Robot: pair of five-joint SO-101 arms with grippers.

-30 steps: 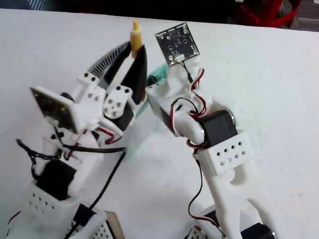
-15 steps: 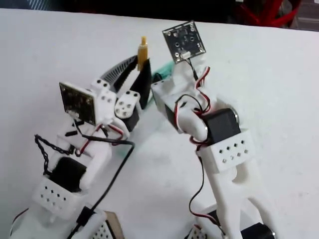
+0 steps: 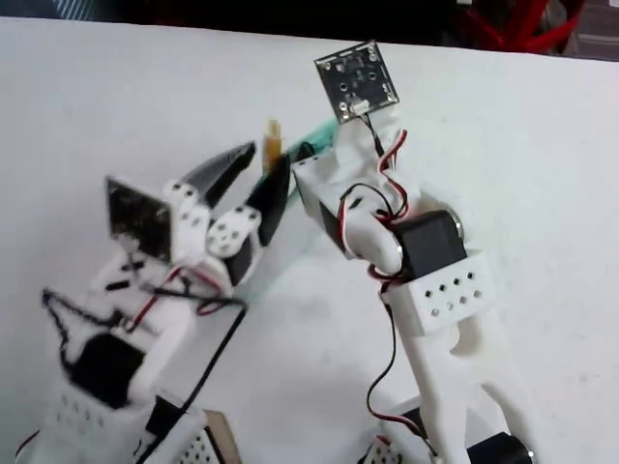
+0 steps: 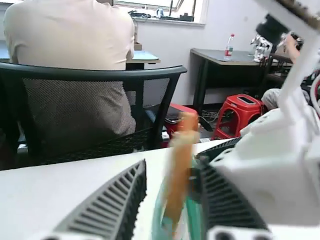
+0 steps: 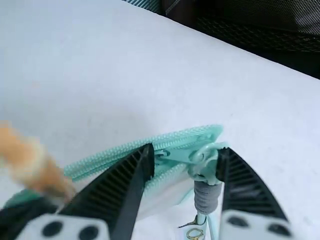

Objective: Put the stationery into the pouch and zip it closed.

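Insertion, with much hidden

Left end effector (image 3: 269, 155) is open around an orange stick (image 3: 273, 138), just at 9 o'clock of the teal pouch (image 3: 315, 133), which lies toward 12 o'clock on the worktop (image 3: 522, 126). Right end effector (image 5: 185, 150) looks clamped across the pouch's zip end (grey pull (image 5: 204, 195) hanging between its jaws). To do this well, I judge: line the stick up with the opening's long axis, enter shallow, and let go only once most of it is inside, with the mouth held raised. Hard to tell: whether the mouth gapes, how deep the tip sits, what kind of stationery the stick is. From above, the right arm covers most of the pouch.
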